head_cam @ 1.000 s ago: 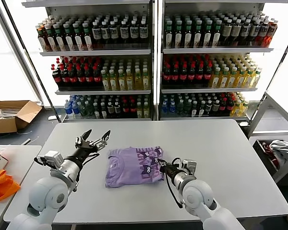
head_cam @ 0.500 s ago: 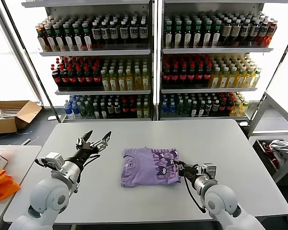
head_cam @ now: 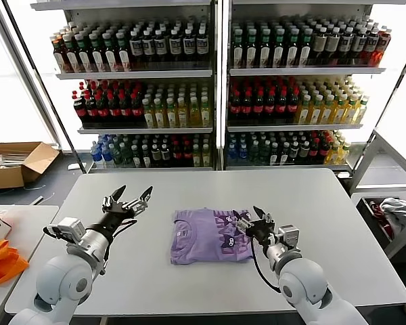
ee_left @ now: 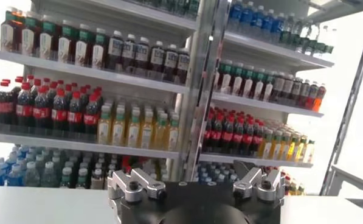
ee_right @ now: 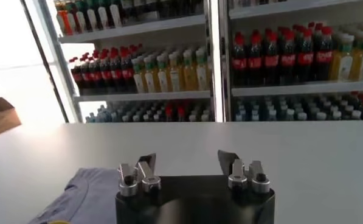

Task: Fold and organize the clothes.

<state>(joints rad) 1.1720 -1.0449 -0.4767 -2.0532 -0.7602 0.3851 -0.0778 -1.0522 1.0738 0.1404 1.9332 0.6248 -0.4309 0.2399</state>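
Note:
The lavender T-shirt (head_cam: 210, 235) lies folded into a rectangle at the middle of the grey table (head_cam: 203, 189), its dark purple print on the right part. My right gripper (head_cam: 251, 218) is open and empty, lifted just above the shirt's right edge. In the right wrist view the open gripper (ee_right: 187, 161) faces the shelves, and a corner of the shirt (ee_right: 87, 192) shows beside it. My left gripper (head_cam: 130, 196) is open and empty, held above the table left of the shirt; in its wrist view the gripper (ee_left: 193, 176) points at the shelves.
Shelves of bottled drinks (head_cam: 216, 88) stand behind the table. An orange cloth (head_cam: 1, 261) lies on a side table at the left, a cardboard box (head_cam: 17, 162) on the floor beyond. A white-and-red bundle (head_cam: 396, 210) sits in a rack at the right.
My right gripper dragged the folded shirt to the right, then let go of it, opened and lifted off its right edge. The left arm barely moved.

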